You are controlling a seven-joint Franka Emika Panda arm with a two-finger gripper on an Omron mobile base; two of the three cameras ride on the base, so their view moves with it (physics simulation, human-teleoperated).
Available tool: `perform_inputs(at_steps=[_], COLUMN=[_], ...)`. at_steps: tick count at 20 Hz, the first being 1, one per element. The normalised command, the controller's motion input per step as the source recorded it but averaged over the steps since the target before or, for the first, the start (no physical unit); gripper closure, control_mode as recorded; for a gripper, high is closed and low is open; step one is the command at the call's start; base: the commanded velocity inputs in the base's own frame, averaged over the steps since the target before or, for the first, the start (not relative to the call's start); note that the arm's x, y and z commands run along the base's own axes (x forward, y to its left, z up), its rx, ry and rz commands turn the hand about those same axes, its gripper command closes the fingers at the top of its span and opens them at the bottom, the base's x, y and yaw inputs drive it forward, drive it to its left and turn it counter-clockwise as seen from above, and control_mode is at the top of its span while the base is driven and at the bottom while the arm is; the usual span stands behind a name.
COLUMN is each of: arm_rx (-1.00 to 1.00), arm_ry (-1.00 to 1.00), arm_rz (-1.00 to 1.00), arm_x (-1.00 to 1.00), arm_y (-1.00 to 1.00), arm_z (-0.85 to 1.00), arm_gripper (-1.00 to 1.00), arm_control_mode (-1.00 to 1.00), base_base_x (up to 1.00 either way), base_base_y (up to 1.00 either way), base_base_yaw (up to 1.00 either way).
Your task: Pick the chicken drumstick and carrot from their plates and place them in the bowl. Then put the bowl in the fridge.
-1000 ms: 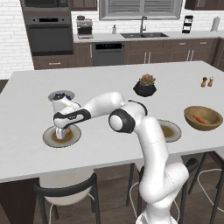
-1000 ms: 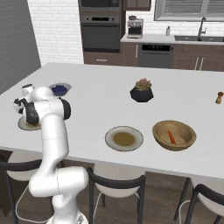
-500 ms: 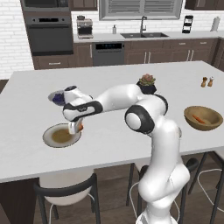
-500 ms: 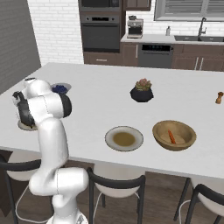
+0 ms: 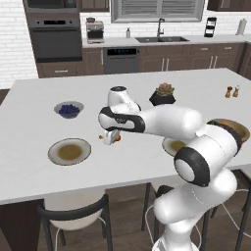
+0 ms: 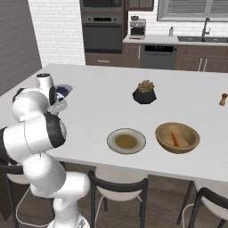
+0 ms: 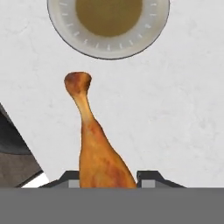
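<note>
While the fingers (image 5: 111, 137) grip the thick end of the chicken drumstick (image 7: 98, 148), it hangs clear above the white table (image 5: 39, 105), lifted off its plate (image 5: 69, 151). In the hand view the drumstick's bone tip points toward that plate's rim, with bare table between the two. The plate sits near the table's front edge, and the small blueberry bowl (image 5: 68, 109) lies beyond it, both well apart from the drumstick. Toward the other side stand a second plate (image 6: 126, 141) and, just beside it, the wooden bowl (image 6: 177, 137) with the carrot (image 6: 174, 139) inside. The wide stretch of table between the drumstick and the bowl holds the second plate; the plant pot (image 6: 144, 92) stands farther back.
</note>
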Motion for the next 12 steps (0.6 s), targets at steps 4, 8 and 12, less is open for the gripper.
perform_inputs(at_steps=[4,8,12], arm_rx=[0.08,0.04,-0.02], arm_ry=[0.02,0.02,0.0], arm_rz=[-0.32,-0.28,-0.25], arm_x=[-0.35,-0.34,-0.12], arm_y=[-1.0,-1.0,-1.0], arm_z=[0.72,0.51,0.55], arm_gripper=[1.0,1.0,1.0], arm_control_mode=[-1.0,-1.0,-1.0], base_base_x=[0.0,0.0,0.0], base_base_y=[0.0,0.0,0.0], base_base_yaw=[0.0,0.0,0.0])
